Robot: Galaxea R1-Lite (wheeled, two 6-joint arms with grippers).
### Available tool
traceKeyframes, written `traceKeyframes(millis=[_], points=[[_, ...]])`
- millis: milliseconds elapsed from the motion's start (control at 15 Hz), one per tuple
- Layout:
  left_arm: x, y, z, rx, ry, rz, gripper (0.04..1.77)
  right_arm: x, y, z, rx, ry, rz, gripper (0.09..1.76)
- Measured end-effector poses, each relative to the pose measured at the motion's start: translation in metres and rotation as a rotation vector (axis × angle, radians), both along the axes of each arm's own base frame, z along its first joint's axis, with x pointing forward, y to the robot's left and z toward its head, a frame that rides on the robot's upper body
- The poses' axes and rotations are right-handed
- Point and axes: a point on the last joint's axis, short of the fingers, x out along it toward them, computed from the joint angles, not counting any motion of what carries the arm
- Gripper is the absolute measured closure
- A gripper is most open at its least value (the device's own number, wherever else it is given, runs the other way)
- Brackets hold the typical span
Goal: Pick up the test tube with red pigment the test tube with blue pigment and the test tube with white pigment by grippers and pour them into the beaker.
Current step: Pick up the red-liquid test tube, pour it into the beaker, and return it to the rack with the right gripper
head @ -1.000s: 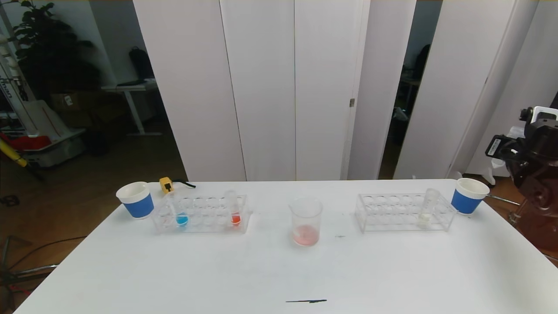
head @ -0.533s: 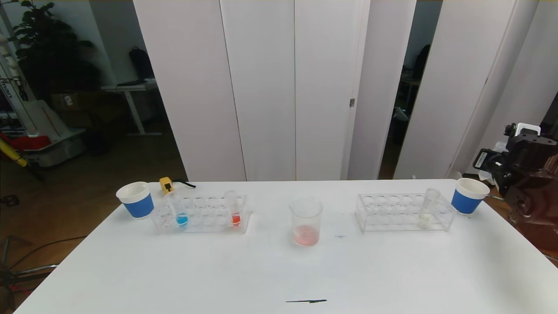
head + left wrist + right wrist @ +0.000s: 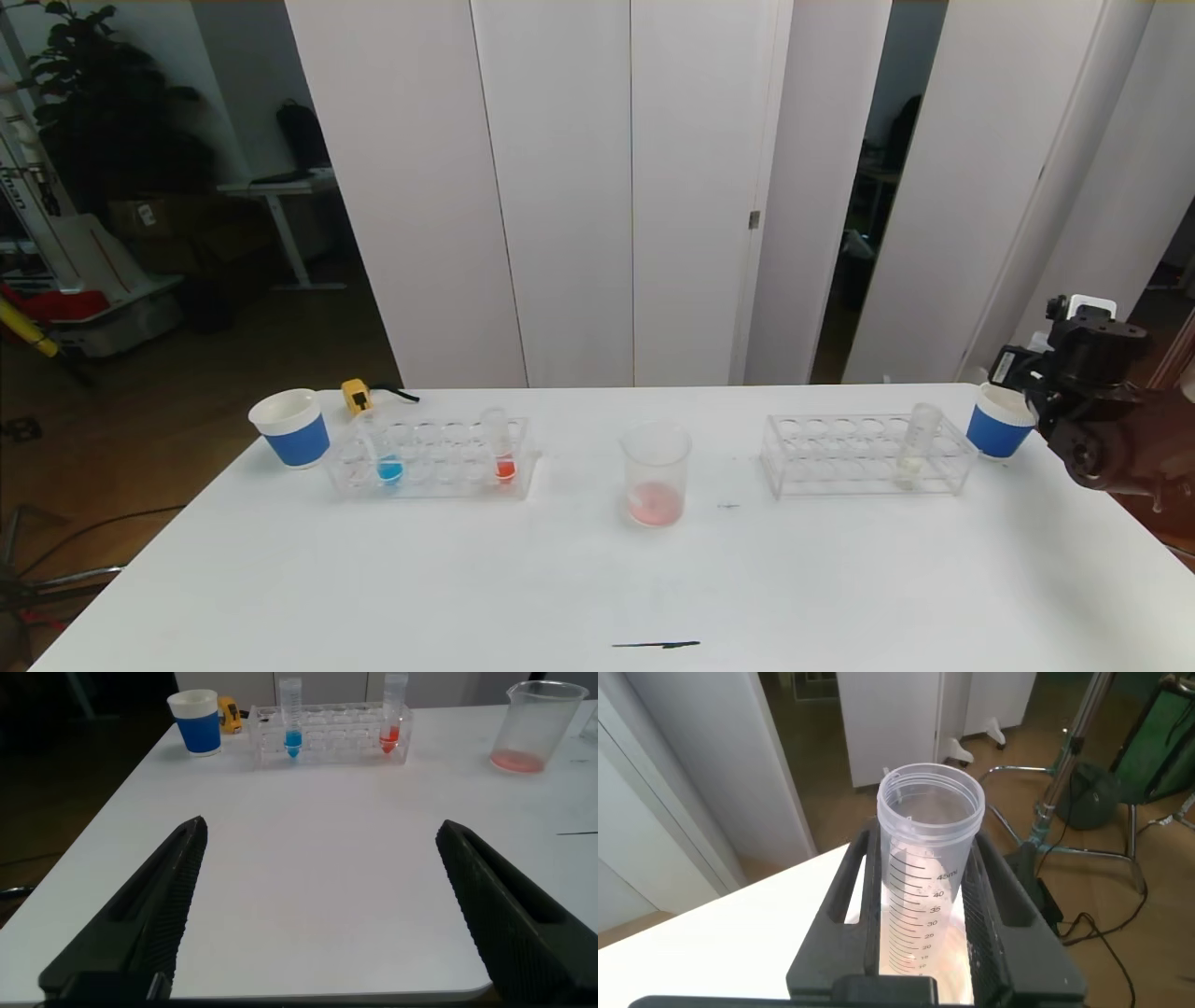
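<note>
There are two clear racks on the white surface [image 3: 467,579]. The left rack [image 3: 431,459] holds two tubes. One is the test tube with blue pigment [image 3: 383,453]. The other is a tube with red liquid [image 3: 500,446] at the rack's inner end. The right rack [image 3: 864,455] holds one tube, the test tube with white pigment [image 3: 917,446], near its right end. One beaker [image 3: 655,473] stands between the two racks, apart from both. It has a little pink liquid at its bottom. There are two blue paper cups. The left cup [image 3: 291,427] is beside the left rack. The right cup [image 3: 1001,420] is beside the right rack. One small yellow thing [image 3: 356,395] lies behind the left rack.

The head view shows the right arm at the surface's right edge, just beside the right cup. It does not show what the arm holds. The right wrist view does: the right pincer [image 3: 924,933] is pinching a fourth tube [image 3: 926,873], clear, with number marks on its side. That tube stands upright between the two black fingers.

The head view does not show the left arm at all. The left wrist view shows the left pincer [image 3: 327,915] spread wide and holding nothing. It hangs low over the near part of the surface, well apart from the racks. From there you can also see the blue tube, the red tube, the left cup and the beaker far off.
</note>
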Motion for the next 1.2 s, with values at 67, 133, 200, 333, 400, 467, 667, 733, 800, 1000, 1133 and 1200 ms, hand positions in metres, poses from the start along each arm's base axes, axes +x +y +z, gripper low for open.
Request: traceKeyframes(millis=[67, 133, 200, 333, 400, 467, 667, 733, 800, 1000, 1133, 1200], points=[[0.000, 0.000, 0.000, 0.000, 0.000, 0.000, 0.06, 0.001, 0.001, -0.004, 0.002, 0.007, 0.001, 1.26], [0.000, 0.000, 0.000, 0.000, 0.000, 0.000, 0.06, 0.002, 0.001, -0.007, 0.003, 0.015, 0.004, 1.26], [0.000, 0.000, 0.000, 0.000, 0.000, 0.000, 0.06, 0.002, 0.002, -0.009, 0.004, 0.019, 0.004, 1.26], [0.000, 0.000, 0.000, 0.000, 0.000, 0.000, 0.06, 0.002, 0.002, -0.012, 0.005, 0.028, 0.005, 1.26], [0.000, 0.000, 0.000, 0.000, 0.000, 0.000, 0.06, 0.002, 0.002, -0.014, 0.005, 0.033, 0.004, 1.26], [0.000, 0.000, 0.000, 0.000, 0.000, 0.000, 0.06, 0.001, 0.002, -0.014, 0.006, 0.037, 0.005, 1.26], [0.000, 0.000, 0.000, 0.000, 0.000, 0.000, 0.06, 0.001, 0.004, -0.016, 0.006, 0.044, 0.009, 1.26], [0.000, 0.000, 0.000, 0.000, 0.000, 0.000, 0.06, 0.001, 0.004, -0.016, 0.006, 0.045, 0.009, 1.26], [0.000, 0.000, 0.000, 0.000, 0.000, 0.000, 0.06, 0.001, 0.004, -0.017, 0.006, 0.048, 0.010, 1.26], [0.000, 0.000, 0.000, 0.000, 0.000, 0.000, 0.06, 0.001, 0.006, -0.018, 0.005, 0.052, 0.015, 1.09], [0.000, 0.000, 0.000, 0.000, 0.000, 0.000, 0.06, 0.001, 0.006, -0.017, 0.005, 0.051, 0.016, 0.41], [0.000, 0.000, 0.000, 0.000, 0.000, 0.000, 0.06, 0.000, 0.006, -0.017, 0.004, 0.050, 0.016, 0.19]])
